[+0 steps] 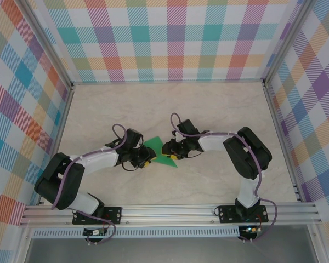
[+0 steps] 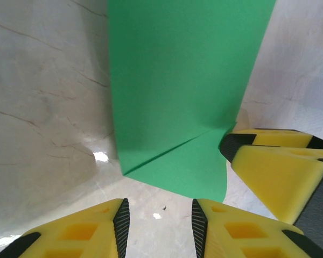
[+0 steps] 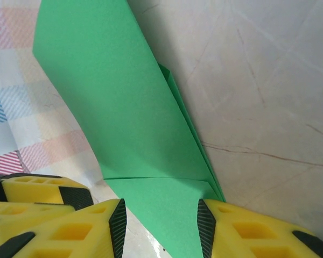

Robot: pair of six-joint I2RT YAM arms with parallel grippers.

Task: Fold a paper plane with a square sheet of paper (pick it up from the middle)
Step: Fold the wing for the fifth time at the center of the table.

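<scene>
The green sheet of paper lies on the marble table between my two grippers, folded into a four-sided shape with creases. In the left wrist view the paper rises just ahead of my left gripper, which is open over bare table, with the right gripper's yellow fingers at its edge. My left gripper sits at the paper's left side. My right gripper sits at its right. In the right wrist view the paper runs between the parted fingers of my right gripper, its folded edge touching the right finger.
Plaid walls enclose the table on three sides, with metal frame posts at the corners. An aluminium rail carries both arm bases along the near edge. Bare marble tabletop stretches behind and beside the grippers.
</scene>
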